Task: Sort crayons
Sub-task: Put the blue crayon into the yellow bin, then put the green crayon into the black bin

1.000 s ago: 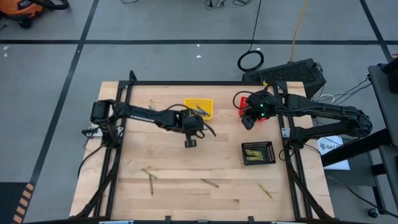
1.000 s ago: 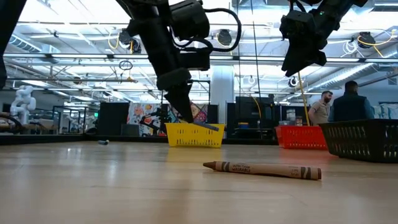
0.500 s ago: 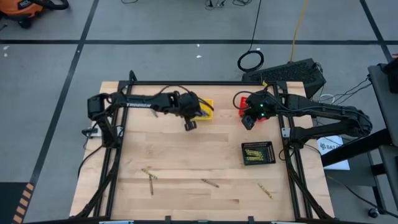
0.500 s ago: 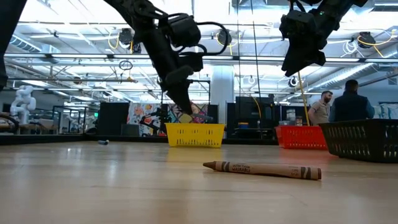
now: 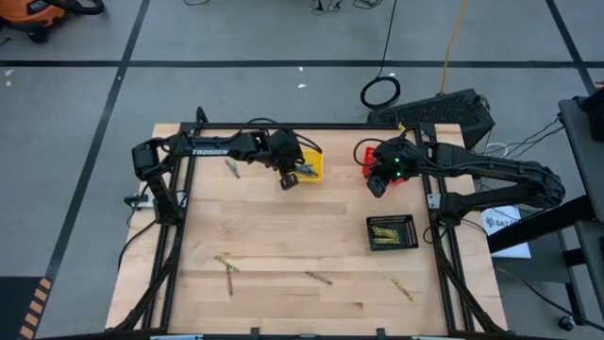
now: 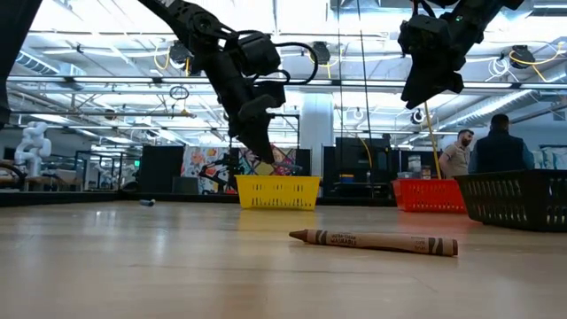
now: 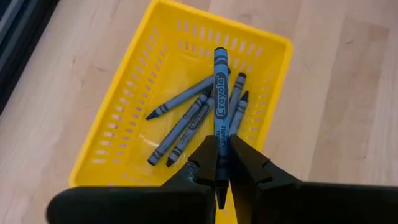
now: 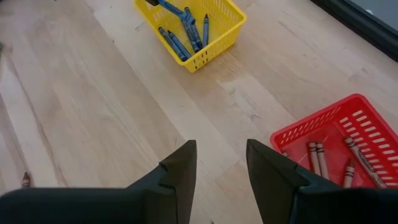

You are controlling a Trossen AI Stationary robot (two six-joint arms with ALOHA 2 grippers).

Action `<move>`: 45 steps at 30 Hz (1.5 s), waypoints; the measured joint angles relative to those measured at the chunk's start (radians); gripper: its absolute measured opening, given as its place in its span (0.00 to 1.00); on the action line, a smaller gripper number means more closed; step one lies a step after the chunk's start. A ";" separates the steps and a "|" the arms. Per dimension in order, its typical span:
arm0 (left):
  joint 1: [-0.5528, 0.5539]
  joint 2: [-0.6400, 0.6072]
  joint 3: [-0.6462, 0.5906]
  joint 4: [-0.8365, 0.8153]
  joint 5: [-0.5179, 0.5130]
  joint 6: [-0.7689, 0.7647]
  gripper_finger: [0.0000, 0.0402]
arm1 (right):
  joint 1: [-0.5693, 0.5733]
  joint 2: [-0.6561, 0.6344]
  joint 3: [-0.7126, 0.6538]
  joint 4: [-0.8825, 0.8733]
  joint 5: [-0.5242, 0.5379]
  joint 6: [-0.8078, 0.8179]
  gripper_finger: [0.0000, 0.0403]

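left claw [image 7: 219,163] grips 1 blue crayon [image 7: 220,93] lengthwise over yellow basket [image 7: 124,106]; right claw [image 8: 221,163] part open.

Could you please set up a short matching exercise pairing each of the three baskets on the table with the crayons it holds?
Baskets:
1. yellow basket
2. red basket
3. black basket

Contents:
A. yellow-olive crayons
B. blue crayons
C. brown-red crayons

Pairs: 1-B, 2-C, 3-A.

The left gripper holds one more blue crayon above the yellow basket.
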 joint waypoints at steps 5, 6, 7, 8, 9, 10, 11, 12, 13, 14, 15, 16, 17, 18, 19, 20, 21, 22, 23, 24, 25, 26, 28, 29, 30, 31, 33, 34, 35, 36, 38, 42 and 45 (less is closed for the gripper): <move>0.000 0.000 0.000 0.000 0.000 0.000 0.11 | 0.000 0.000 0.000 0.000 0.000 -0.014 0.31; 0.000 0.000 0.000 0.000 0.000 0.000 0.12 | 0.000 0.000 0.000 0.000 0.000 -0.014 0.31; 0.000 0.000 0.000 0.000 0.000 -0.001 0.13 | 0.000 0.000 0.000 0.000 0.000 -0.014 0.31; 0.000 0.000 0.000 0.000 0.000 -0.001 0.15 | 0.000 0.000 0.000 0.000 0.000 -0.014 0.31; 0.000 0.000 0.000 0.000 0.000 -0.001 0.15 | 0.000 0.000 0.000 0.000 0.000 -0.014 0.31; 0.000 0.000 0.000 0.000 0.000 -0.001 0.16 | 0.000 0.000 0.000 0.000 0.000 -0.014 0.31; 0.000 0.000 0.000 0.000 0.000 -0.003 0.17 | 0.000 0.000 0.000 0.000 0.000 -0.014 0.31; 0.000 0.000 0.000 0.000 -0.003 -0.014 0.17 | 0.000 0.000 0.000 0.000 0.000 -0.014 0.31; 0.000 0.000 0.000 0.000 -0.008 -0.033 0.17 | 0.000 0.000 0.000 0.000 0.000 -0.014 0.31; 0.000 0.000 0.000 0.000 -0.013 -0.051 0.17 | 0.000 0.000 0.000 0.000 0.000 -0.014 0.31; 0.001 0.000 0.000 -0.005 -0.022 -0.067 0.17 | 0.000 0.000 0.000 0.000 0.000 -0.014 0.31; 0.003 0.000 0.000 -0.018 -0.037 -0.079 0.17 | 0.000 0.000 0.000 0.000 0.000 -0.014 0.31; 0.006 -0.003 0.000 -0.038 -0.054 -0.092 0.17 | 0.000 0.000 0.000 0.000 0.000 -0.014 0.31; 0.011 -0.009 0.000 -0.064 -0.072 -0.102 0.17 | 0.000 0.000 0.000 0.000 -0.001 -0.011 0.31; 0.016 -0.015 0.000 -0.092 -0.096 -0.106 0.17 | 0.000 0.000 0.000 0.000 -0.002 -0.001 0.31; 0.024 -0.025 0.000 -0.122 -0.118 -0.120 0.17 | 0.000 0.000 0.000 0.000 -0.002 0.011 0.31; 0.032 -0.038 0.000 -0.164 -0.142 -0.136 0.17 | 0.000 0.000 0.000 0.000 -0.002 0.024 0.31; 0.041 -0.049 0.000 -0.206 -0.169 -0.158 0.17 | 0.000 0.000 -0.001 0.000 -0.003 0.038 0.31; 0.051 -0.059 0.000 -0.238 -0.195 -0.180 0.17 | 0.000 0.000 -0.001 0.000 -0.003 0.048 0.31; 0.063 -0.071 0.000 -0.272 -0.220 -0.200 0.17 | 0.000 0.000 -0.001 0.000 -0.003 0.056 0.31; 0.074 -0.083 0.000 -0.313 -0.241 -0.219 0.17 | 0.000 0.000 -0.001 0.000 -0.002 0.064 0.31; 0.086 -0.096 0.000 -0.344 -0.256 -0.236 0.17 | 0.000 0.000 -0.001 0.000 0.000 0.069 0.31; 0.107 -0.121 0.000 -0.372 -0.263 -0.260 0.17 | 0.000 0.000 -0.001 0.000 0.000 0.079 0.31; 0.118 -0.129 0.000 -0.385 -0.264 -0.270 0.18 | 0.000 0.000 -0.001 -0.001 0.000 0.088 0.31; 0.126 -0.135 0.000 -0.396 -0.264 -0.289 0.18 | 0.000 0.000 -0.001 0.000 0.000 0.097 0.31; 0.136 -0.139 0.000 -0.400 -0.264 -0.312 0.18 | 0.000 0.000 -0.001 0.000 0.001 0.105 0.31; 0.156 -0.143 0.000 -0.402 -0.264 -0.361 0.18 | 0.000 0.000 -0.001 -0.001 0.002 0.119 0.31; 0.167 -0.143 0.000 -0.410 -0.264 -0.388 0.18 | 0.000 0.000 -0.001 0.000 0.002 0.121 0.31; 0.180 -0.142 0.000 -0.420 -0.265 -0.418 0.18 | 0.000 0.000 -0.001 -0.001 0.003 0.121 0.31; 0.192 -0.142 0.000 -0.431 -0.270 -0.452 0.18 | 0.000 0.000 -0.001 -0.001 0.003 0.121 0.31; 0.213 -0.137 0.000 -0.438 -0.277 -0.535 0.18 | 0.000 0.000 -0.001 -0.001 0.004 0.129 0.31; 0.246 -0.133 -0.001 -0.479 -0.284 -0.653 0.18 | 0.000 0.000 -0.001 -0.001 0.034 0.143 0.31; 0.255 -0.134 -0.001 -0.522 -0.330 -0.724 0.18 | 0.000 0.000 -0.001 -0.009 0.059 0.142 0.31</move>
